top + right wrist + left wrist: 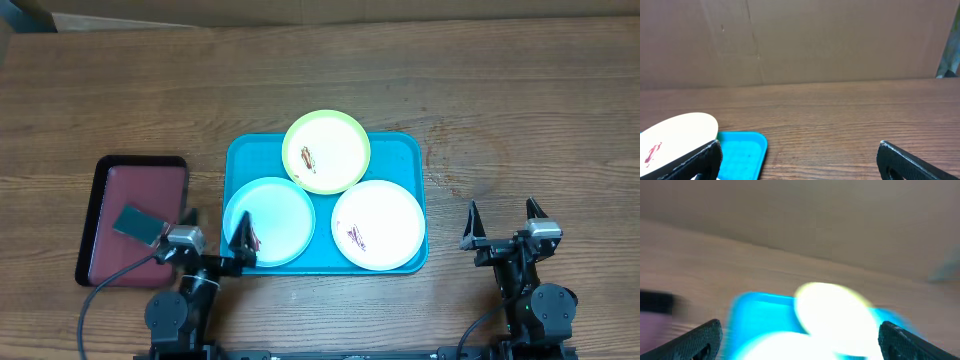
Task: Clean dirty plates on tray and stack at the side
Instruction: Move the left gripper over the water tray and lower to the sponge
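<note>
The turquoise tray (pixel 405 155) lies at the table's middle with three smeared plates on it: lime green plate (pixel 326 150) at the back, light blue plate (pixel 275 215) front left, white plate (pixel 378 224) front right. My left gripper (pixel 213 240) is open at the tray's front left edge, its right finger over the blue plate's rim. The left wrist view is blurred and shows the tray (pixel 757 317), the green plate (pixel 835 315) and open fingers (pixel 800 342). My right gripper (pixel 504 226) is open and empty, right of the tray. The right wrist view shows the green plate, the tray corner (pixel 742 152) and open fingers (pixel 797 162).
A smaller dark red tray (pixel 135 215) with a black rim lies left of the turquoise tray. A dark teal sponge-like pad (pixel 140 225) rests on it, beside my left gripper. Bare wooden table (pixel 520 120) surrounds the trays.
</note>
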